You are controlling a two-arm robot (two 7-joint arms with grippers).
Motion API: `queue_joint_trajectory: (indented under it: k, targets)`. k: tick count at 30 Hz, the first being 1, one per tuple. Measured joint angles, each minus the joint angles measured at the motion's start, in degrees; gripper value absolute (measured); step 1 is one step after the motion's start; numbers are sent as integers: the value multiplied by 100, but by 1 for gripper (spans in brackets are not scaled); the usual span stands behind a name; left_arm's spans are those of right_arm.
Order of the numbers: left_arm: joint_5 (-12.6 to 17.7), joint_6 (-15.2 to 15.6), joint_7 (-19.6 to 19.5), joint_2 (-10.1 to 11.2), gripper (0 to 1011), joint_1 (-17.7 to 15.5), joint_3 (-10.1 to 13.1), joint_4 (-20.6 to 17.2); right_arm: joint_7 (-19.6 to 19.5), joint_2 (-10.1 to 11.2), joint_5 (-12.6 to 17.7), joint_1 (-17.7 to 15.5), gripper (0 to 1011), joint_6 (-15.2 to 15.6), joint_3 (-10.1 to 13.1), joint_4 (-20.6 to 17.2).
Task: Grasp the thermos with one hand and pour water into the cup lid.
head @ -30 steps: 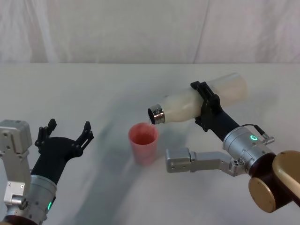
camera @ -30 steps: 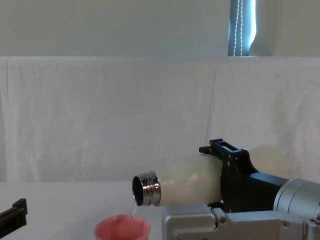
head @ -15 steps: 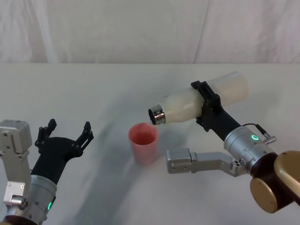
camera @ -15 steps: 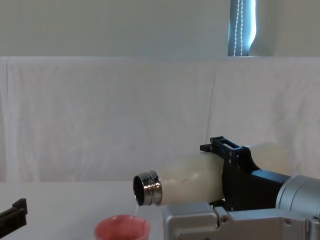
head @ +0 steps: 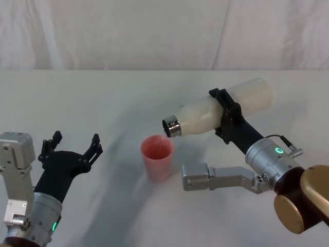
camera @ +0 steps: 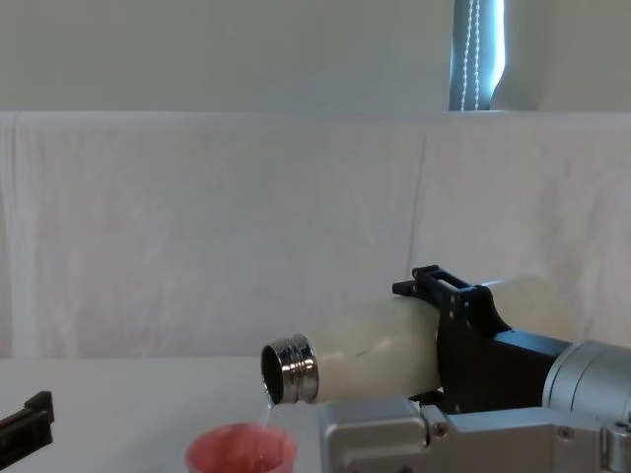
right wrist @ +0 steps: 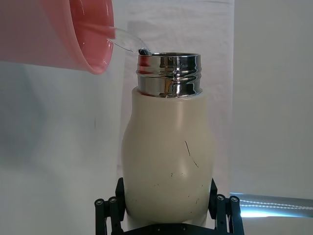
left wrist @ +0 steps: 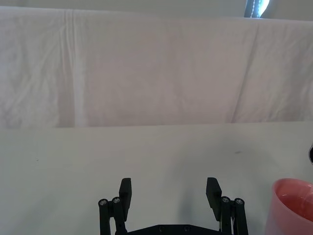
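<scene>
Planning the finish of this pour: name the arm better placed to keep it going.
Right. The right gripper is clamped on the tilted thermos, neck over the cup lid, water running. The left gripper sits open, off to the side.

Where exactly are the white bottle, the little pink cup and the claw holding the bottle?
thermos [head: 198, 116], head view, on its cream body near the shoulder.
cup lid [head: 157, 154], head view, on its pink side wall.
right end effector [head: 229, 117], head view, on the black clamp around the bottle.
</scene>
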Motion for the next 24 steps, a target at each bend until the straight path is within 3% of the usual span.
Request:
queue_joint_trajectory:
  k: [24]
  targets:
    - [0,0,0,0,1001,0,0,0,71,32,-27,18,956,29,-5,-50]
